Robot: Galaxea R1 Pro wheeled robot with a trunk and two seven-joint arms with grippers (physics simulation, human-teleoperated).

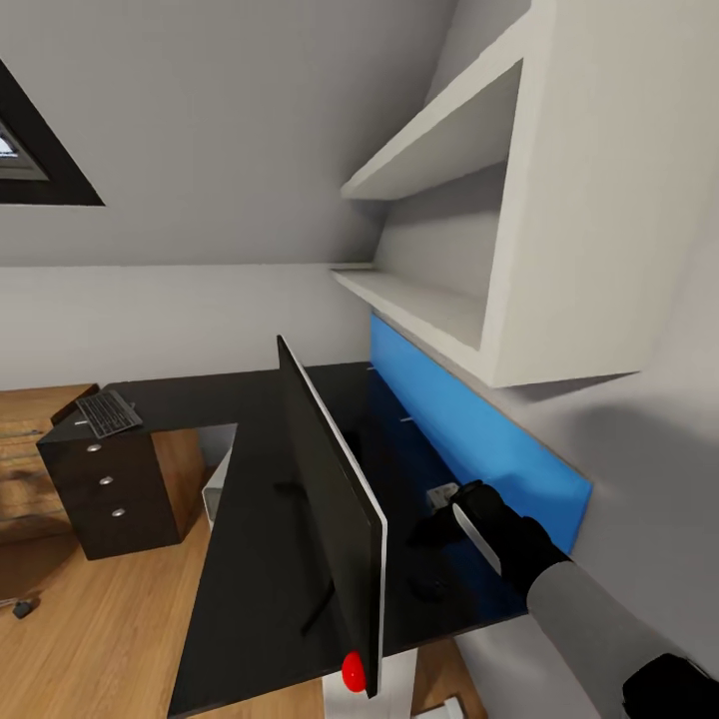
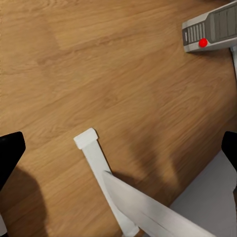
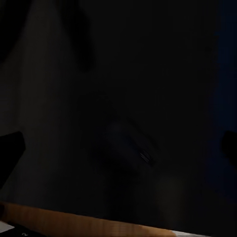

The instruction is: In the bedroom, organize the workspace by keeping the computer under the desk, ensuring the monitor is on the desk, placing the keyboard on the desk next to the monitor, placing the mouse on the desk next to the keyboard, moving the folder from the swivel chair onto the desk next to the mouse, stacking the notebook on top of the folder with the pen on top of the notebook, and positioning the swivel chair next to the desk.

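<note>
We count one monitor (image 1: pixel 335 519), standing upright on the glossy black surface (image 1: pixel 250 559) and seen nearly edge-on, its red dot at the lower corner nearest us. One keyboard (image 1: pixel 108 412) lies at the far left end of the same surface, above a dark cabinet with three drawers (image 1: pixel 105 484), well apart from the monitor. One blue back panel (image 1: pixel 459 439) runs along the wall behind the surface, and two white wall shelves (image 1: pixel 429 300) hang above it. In the left wrist view one computer (image 2: pixel 212 29) shows on the light wood floor (image 2: pixel 98 74), its vented front and red dot facing the camera, near a white leg of the surface (image 2: pixel 98 168).

Our right hand (image 1: pixel 449 502) hangs low over the surface behind the monitor, between it and the blue panel. Its wrist view is very dark: a small oval shape, which we take for the mouse (image 3: pixel 131 145), lies on the surface between the two fingertips (image 3: pixel 10 153), apart from both, so this hand stands wide and holds nothing.

Our left hand (image 2: pixel 118 153) points down at the floor, its dark fingertips (image 2: pixel 10 153) at opposite edges of the picture, wide apart and empty.
</note>
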